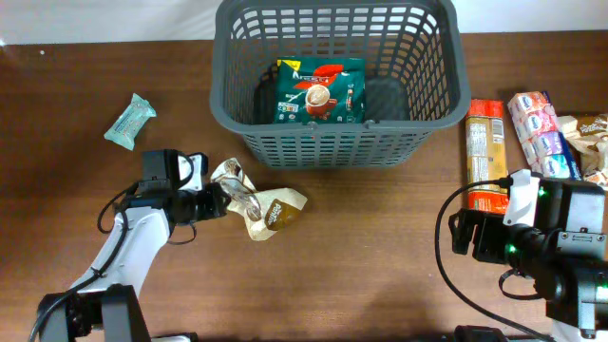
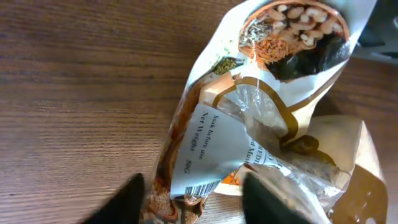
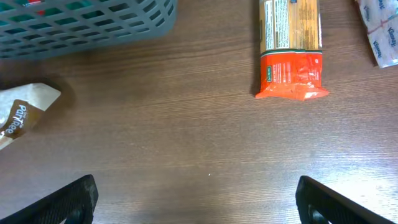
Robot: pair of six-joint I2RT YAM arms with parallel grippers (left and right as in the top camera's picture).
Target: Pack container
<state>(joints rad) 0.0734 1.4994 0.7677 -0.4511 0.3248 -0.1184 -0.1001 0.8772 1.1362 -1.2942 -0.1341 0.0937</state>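
Note:
The dark grey lattice container [image 1: 332, 142] stands at the back centre, with a green coffee pack [image 1: 321, 92] lying inside it. A brown and white snack pack [image 1: 271, 209] lies on the table just in front of the container. My left gripper [image 1: 223, 197] is at the pack's left end. In the left wrist view the pack [image 2: 249, 118] is partly between the fingers [image 2: 193, 202], which are still closing. My right gripper [image 1: 463, 236] is wide open and empty over bare table [image 3: 196, 199]. The container's corner [image 3: 87, 25] shows in the right wrist view.
A long orange and red pack [image 1: 485, 152] lies right of the container, also in the right wrist view [image 3: 290, 56]. Tissue packs [image 1: 541, 133] and a brown pack [image 1: 589, 133] lie at the far right. A teal packet [image 1: 130, 121] lies at the left.

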